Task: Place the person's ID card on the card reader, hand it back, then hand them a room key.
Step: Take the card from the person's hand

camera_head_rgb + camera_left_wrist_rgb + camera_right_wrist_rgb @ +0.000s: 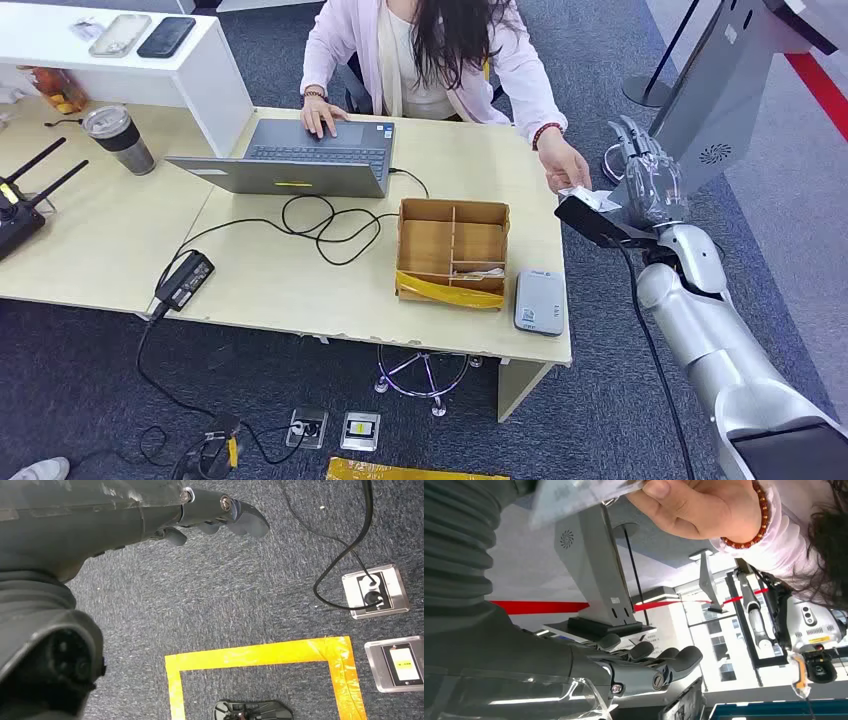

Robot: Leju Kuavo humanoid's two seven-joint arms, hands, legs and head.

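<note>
A person seated behind the table holds out a pale ID card (581, 194) in one hand (563, 165), just past the table's right edge. My right hand (648, 178) is raised beside it with fingers upright and apart, holding nothing. In the right wrist view the card (574, 495) sits under the person's thumb (694, 505), well away from my straight fingers (649, 667). The grey card reader (540, 301) lies at the table's front right corner. My left hand (220, 512) hangs over the carpet, holding nothing.
A wooden divided box (453, 213) with yellow tape stands left of the reader. An open laptop (300, 158), its cable and power brick (184, 279) occupy the table's middle. A grey kiosk stand (715, 90) rises behind my right hand. Floor sockets (375, 591) and yellow tape (260, 654) lie below.
</note>
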